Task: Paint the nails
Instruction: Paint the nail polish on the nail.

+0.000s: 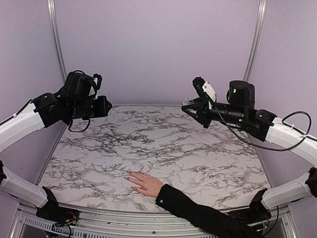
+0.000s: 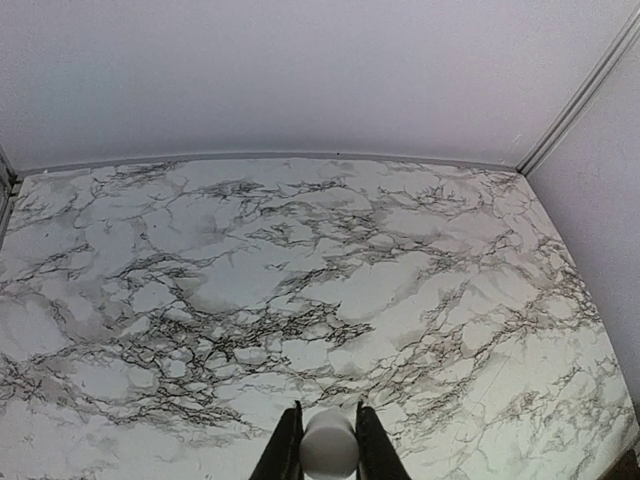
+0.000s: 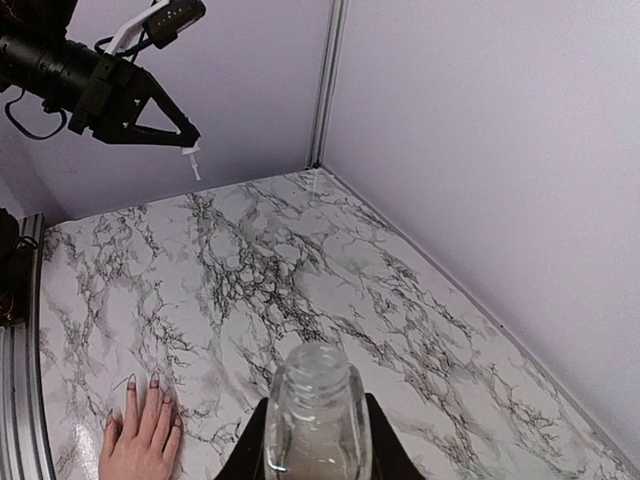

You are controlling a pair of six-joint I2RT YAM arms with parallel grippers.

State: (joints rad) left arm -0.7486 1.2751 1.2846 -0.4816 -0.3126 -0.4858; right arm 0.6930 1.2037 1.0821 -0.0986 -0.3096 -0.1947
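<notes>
A pale hand point(image 1: 146, 183) with a black sleeve point(image 1: 198, 212) lies flat on the marble table near the front edge, fingers pointing left. Its tiny nails point(image 1: 127, 172) look pinkish; they also show in the right wrist view point(image 3: 153, 381). My left gripper point(image 1: 106, 105) hovers high at the back left, shut on a white brush cap point(image 2: 329, 447); a small white brush tip point(image 3: 191, 160) pokes out from it. My right gripper point(image 1: 186, 105) hovers high at the back right, shut on an open clear polish bottle point(image 3: 315, 410). Both are far above the hand.
The marble tabletop point(image 1: 163, 144) is walled by lilac panels at the back and sides, with metal corner posts point(image 1: 255, 39). A metal rail point(image 1: 99, 218) runs along the front edge by the arm bases.
</notes>
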